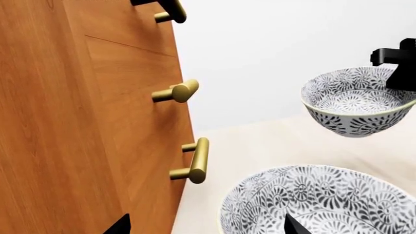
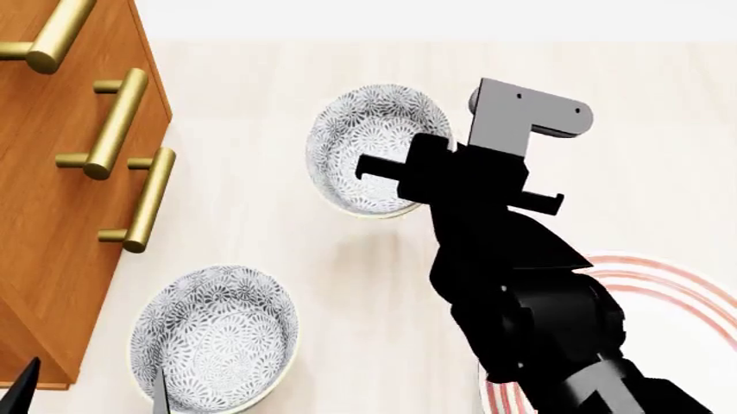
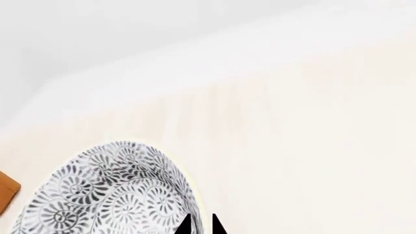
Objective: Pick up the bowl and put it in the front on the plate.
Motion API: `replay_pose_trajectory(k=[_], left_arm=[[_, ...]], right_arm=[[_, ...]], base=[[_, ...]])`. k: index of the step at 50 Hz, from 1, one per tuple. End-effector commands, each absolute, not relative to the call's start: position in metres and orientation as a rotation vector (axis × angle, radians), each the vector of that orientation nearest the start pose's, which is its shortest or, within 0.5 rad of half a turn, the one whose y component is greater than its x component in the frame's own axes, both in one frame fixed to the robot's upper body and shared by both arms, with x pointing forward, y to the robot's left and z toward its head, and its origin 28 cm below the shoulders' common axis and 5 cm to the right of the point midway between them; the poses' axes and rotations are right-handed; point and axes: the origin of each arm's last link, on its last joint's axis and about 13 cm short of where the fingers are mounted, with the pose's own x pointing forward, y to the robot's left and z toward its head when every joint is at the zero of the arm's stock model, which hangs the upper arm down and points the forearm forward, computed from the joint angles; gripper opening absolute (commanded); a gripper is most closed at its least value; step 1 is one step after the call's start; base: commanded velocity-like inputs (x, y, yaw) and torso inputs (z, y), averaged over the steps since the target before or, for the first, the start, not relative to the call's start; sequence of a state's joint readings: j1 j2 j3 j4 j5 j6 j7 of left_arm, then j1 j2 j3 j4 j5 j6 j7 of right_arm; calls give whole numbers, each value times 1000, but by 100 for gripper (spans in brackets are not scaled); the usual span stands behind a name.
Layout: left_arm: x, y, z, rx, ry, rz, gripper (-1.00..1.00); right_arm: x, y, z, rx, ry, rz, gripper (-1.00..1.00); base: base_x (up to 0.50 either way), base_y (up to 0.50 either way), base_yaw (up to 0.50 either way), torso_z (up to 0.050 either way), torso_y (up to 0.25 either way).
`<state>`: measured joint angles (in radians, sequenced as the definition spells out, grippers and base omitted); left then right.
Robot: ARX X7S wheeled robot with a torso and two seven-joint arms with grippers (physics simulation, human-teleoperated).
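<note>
A: Head view: where was the bowl (image 2: 371, 147)?
B: Lifted off the counter, its rim pinched by the right gripper (image 2: 406, 177); the plate (image 2: 679, 289) lay nearer, rightward.

The bowl (image 2: 371, 147), small, deep, white with dense grey-blue floral pattern, was upright and raised clear of the surface. The plate (image 2: 679, 289), wide, white with thin red rings, lay flat, apart from it.
</note>
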<state>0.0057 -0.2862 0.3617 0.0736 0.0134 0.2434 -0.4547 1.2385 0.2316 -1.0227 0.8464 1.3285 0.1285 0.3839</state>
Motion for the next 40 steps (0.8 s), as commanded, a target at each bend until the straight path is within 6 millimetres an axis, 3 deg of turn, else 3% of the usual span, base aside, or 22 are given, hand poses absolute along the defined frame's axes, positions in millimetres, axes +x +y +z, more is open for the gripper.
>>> replay_pose_trajectory(k=[1,8,19,40], left_arm=[[201,202,31,148,-282,68,100],[201,201,30,151,-282,66,100],[200,199,29,156,-279,58,100],[199,198,30,166,-282,49,100]], right_arm=[[401,-85,207,296,105,48,-100],[387,-109,219,298,61,29,-100],[344,-151,220,231,23,14,-100],[257,-216,190,56,100,-26,-100]], base=[[0,0,0,0,0],[0,0,0,0,0],[0,0,0,0,-1],[0,0,0,0,0]])
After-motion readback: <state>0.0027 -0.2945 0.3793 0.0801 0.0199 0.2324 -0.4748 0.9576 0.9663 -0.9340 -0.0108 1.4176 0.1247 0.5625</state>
